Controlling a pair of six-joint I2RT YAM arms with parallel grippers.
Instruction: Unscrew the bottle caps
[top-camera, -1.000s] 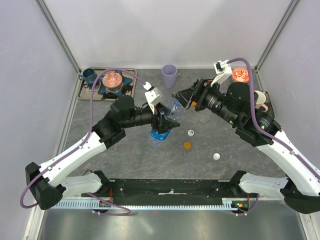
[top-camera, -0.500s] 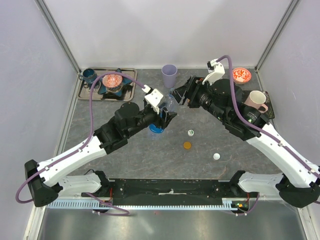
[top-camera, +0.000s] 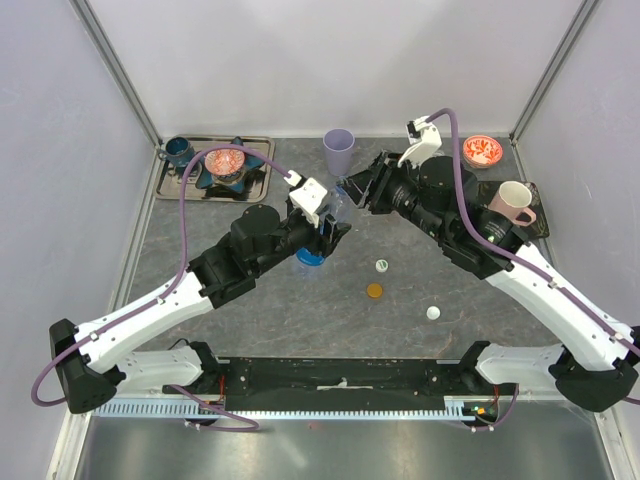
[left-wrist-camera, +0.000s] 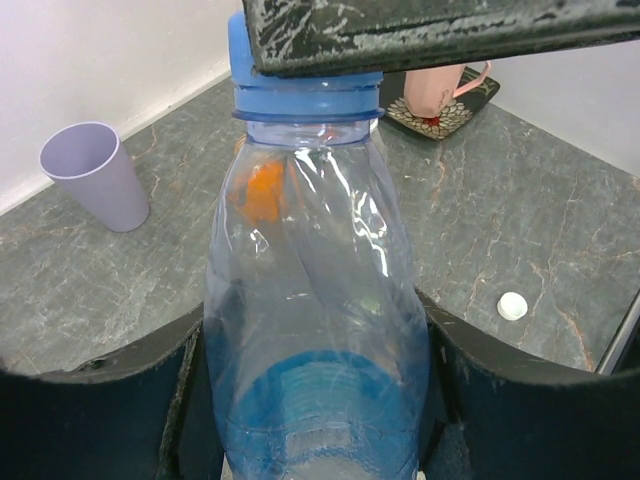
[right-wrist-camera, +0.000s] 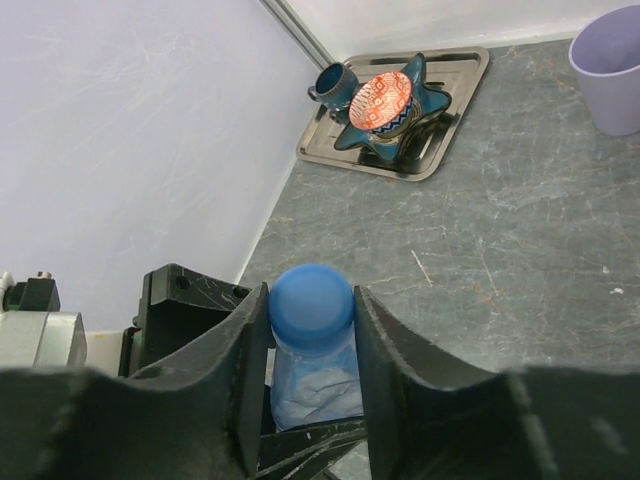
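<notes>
**Bottle** (left-wrist-camera: 315, 300): clear plastic with a blue label near the base. It is held at a tilt over the middle of the tabletop (top-camera: 420, 240), with the neck pointing toward the rear and the right arm.

**Left claw** (top-camera: 325, 232): closed on the bottle's body, one finger on each side just above the label.

**Blue cap** (right-wrist-camera: 312, 303): seated on the bottle's neck, directly between the right claw's fingers.

**Right claw** (top-camera: 352, 187): set over the top of the bottle and clamped on the blue cap. The wrist view shows a pad pressed against each side of the cap.

**Loose caps**, on the tabletop in front of the bottle and well apart from both claws:
- White-and-green cap (top-camera: 381, 265), nearest the bottle.
- Orange cap (top-camera: 374, 291), just in front of the white-and-green one.
- White cap (top-camera: 433, 313), farther right.

**Cup** (top-camera: 338, 152): lilac, upright by the back wall, just behind the right claw.

**Tray** (top-camera: 262, 182): metal, in the rear left corner, holding a blue star-shaped dish (top-camera: 225, 165) and a small dark mug (top-camera: 179, 150).

**Pink mug** (top-camera: 512, 203): at the right edge on a patterned mat.

**Bowl** (top-camera: 482, 150): orange-patterned, in the rear right corner.
</notes>
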